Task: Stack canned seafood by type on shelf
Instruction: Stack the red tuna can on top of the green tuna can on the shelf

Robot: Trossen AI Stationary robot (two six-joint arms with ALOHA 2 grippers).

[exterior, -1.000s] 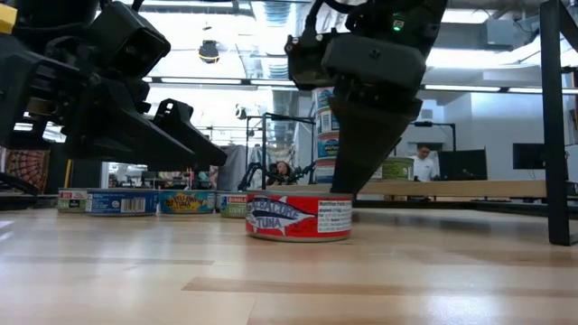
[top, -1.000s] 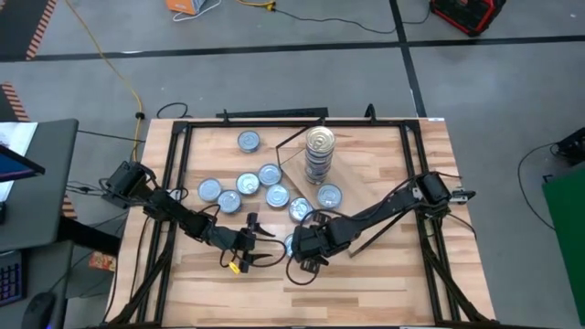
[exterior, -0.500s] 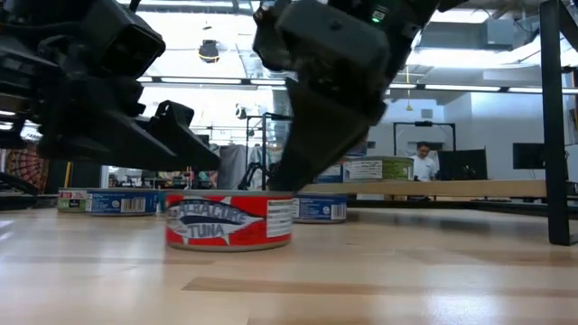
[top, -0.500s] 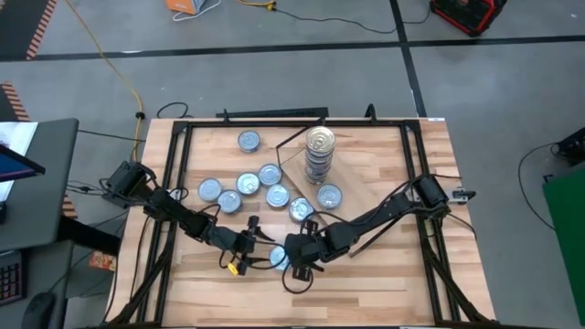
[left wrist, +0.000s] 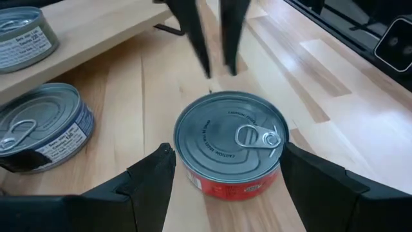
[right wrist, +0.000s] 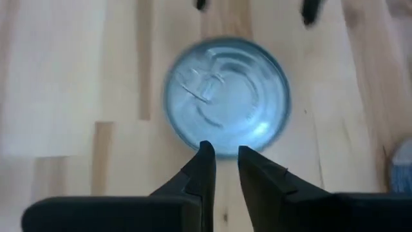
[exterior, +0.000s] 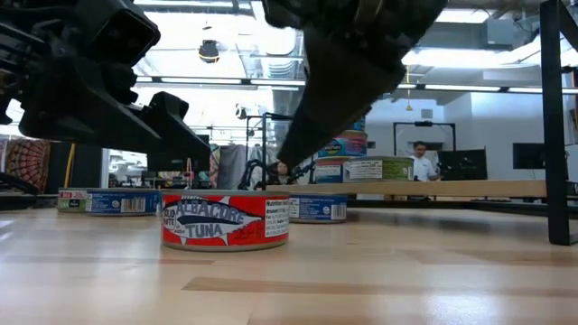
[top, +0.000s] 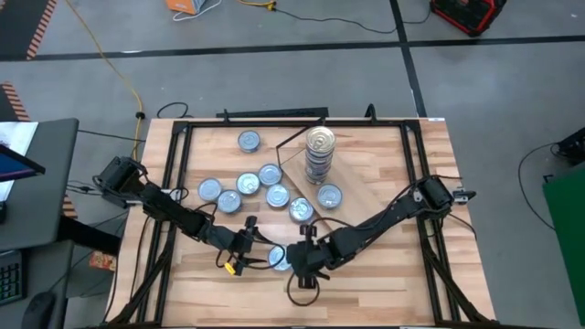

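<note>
From above, the two arms meet near the front middle of the worktop (top: 384, 274); the left hand (top: 259, 252) and the right hand (top: 294, 260) stand on either side of one tin (top: 278, 259); further back a loose cluster of tins (top: 254, 183) lies flat, and a tall stack of tins (top: 319, 155) rises on the shelf (top: 375, 174), with a single tin (top: 329, 196) just in front of it.

At table height, the red-labelled tuna tin (exterior: 225, 219) sits flat on the wood; the right hand's dark fingers (exterior: 330, 99) come down just behind it, apart from the label; blue-labelled tins (exterior: 108, 200) line up farther back on the left; a person (exterior: 422, 161) shows in the room beyond.

From the left wrist, the tin (left wrist: 232, 143) rests between the left hand's fingers (left wrist: 151, 174), which stand wide on either side and do not press it; another tin (left wrist: 40, 132) lies just beside.

From the right wrist, the right hand (right wrist: 223, 162) is narrow, its fingers nearly together at the tin's (right wrist: 225, 95) edge, holding nothing.
</note>
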